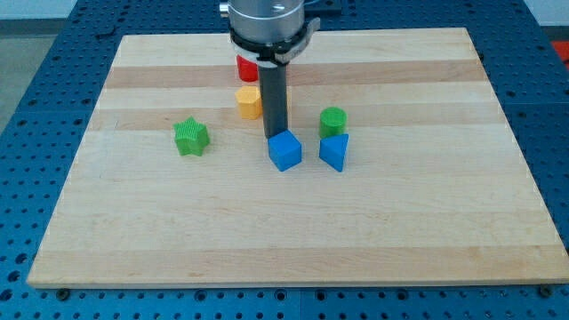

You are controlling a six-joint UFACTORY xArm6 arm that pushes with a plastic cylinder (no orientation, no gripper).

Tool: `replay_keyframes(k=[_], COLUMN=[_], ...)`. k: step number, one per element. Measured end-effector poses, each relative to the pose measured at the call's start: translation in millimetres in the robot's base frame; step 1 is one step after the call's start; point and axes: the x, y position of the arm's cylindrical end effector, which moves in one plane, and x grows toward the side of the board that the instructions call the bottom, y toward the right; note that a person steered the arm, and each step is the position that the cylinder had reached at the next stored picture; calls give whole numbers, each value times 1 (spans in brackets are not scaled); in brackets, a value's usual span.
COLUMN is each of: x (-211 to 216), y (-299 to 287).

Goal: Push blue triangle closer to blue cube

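The blue triangle (334, 152) lies on the wooden board, right of centre. The blue cube (285, 150) sits just to its left, with a small gap between them. My tip (275, 136) is at the cube's upper left edge, touching or almost touching it, and well left of the triangle. The rod rises from there to the arm at the view's top.
A green cylinder (332, 121) stands just above the blue triangle. A yellow block (249, 102) and a red block (246, 68) sit behind the rod at its left. A green star (190, 137) lies to the left. The board's (133, 231) edges border blue perforated table.
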Motion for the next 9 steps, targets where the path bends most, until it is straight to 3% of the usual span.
replay_keyframes(k=[2,5,8,9], x=[45,13,18,18], y=[5,18,119,123])
